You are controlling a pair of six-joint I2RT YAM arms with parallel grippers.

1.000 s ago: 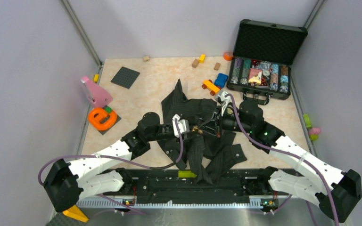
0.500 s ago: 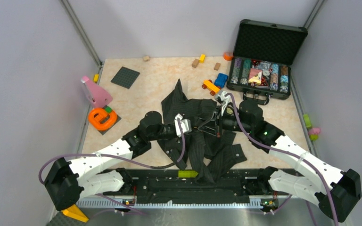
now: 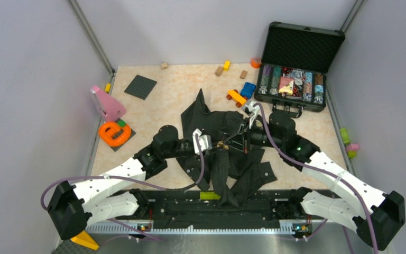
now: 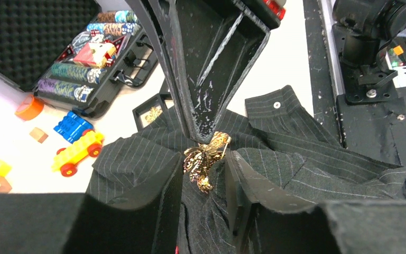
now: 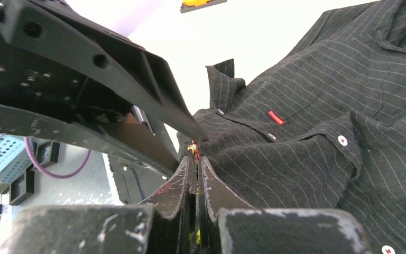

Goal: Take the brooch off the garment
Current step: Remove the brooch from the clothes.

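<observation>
A: What is shown?

B: A small gold brooch [image 4: 203, 161] is seen held in the air by the right gripper, with the garment [image 4: 296, 153], a dark pinstriped shirt, spread beneath and around the brooch on the tabletop [image 3: 180, 84]; an open black case [image 3: 301, 47] is set well apart from the brooch, beyond it and to the right.

A: How are the fingers placed about the brooch?

B: The left fingers [image 4: 153, 211] are seen on either side of the brooch, and no cloth is pinched between them; the right fingers [image 4: 211, 79] are pressed together on the brooch's upper edge, reached from the opposite side.

A: How is the step best done?

B: The brooch should be held firm; a sideways tug could let the brooch slip; whether the clasp has been freed cannot be told.
</observation>
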